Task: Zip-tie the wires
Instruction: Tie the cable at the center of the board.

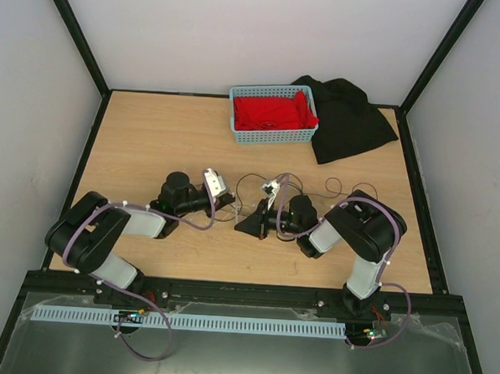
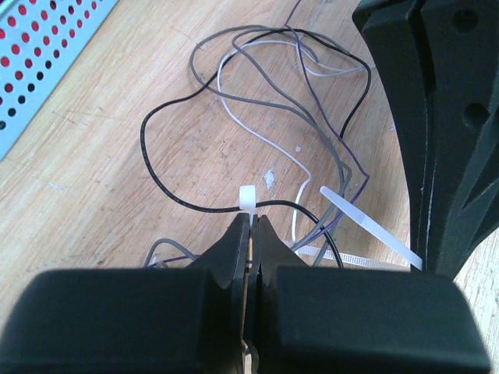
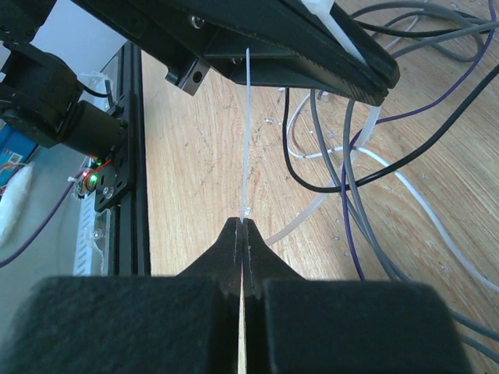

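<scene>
zip tie (image 2: 366, 224): one stretch is hidden behind the right gripper (image 3: 242, 226), another stretch between the closed fingers of the left gripper (image 2: 251, 222).
wires (image 2: 304, 51): loops are cut off at the far edge of the left wrist view.
blue basket (image 2: 39, 54): cut off at the left edge.

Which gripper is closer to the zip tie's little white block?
Left. The left gripper pinches the zip tie right under that block; the right gripper grips its thin tail, farther away.
</scene>
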You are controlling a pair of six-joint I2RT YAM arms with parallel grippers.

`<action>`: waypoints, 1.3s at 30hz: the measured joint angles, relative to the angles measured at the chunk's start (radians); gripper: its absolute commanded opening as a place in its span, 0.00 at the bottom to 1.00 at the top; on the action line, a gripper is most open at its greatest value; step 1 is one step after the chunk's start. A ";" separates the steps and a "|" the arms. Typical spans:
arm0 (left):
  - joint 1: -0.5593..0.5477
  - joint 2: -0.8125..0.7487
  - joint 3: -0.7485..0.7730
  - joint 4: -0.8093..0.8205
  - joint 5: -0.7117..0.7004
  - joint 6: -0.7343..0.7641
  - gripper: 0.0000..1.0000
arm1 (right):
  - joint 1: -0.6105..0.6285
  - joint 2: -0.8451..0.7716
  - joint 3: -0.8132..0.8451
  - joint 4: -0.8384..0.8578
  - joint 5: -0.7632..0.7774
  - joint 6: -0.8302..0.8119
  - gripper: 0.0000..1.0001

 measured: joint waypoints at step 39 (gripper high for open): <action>-0.087 -0.119 -0.063 0.025 -0.099 0.119 0.00 | -0.050 -0.124 0.054 -0.291 -0.134 -0.106 0.00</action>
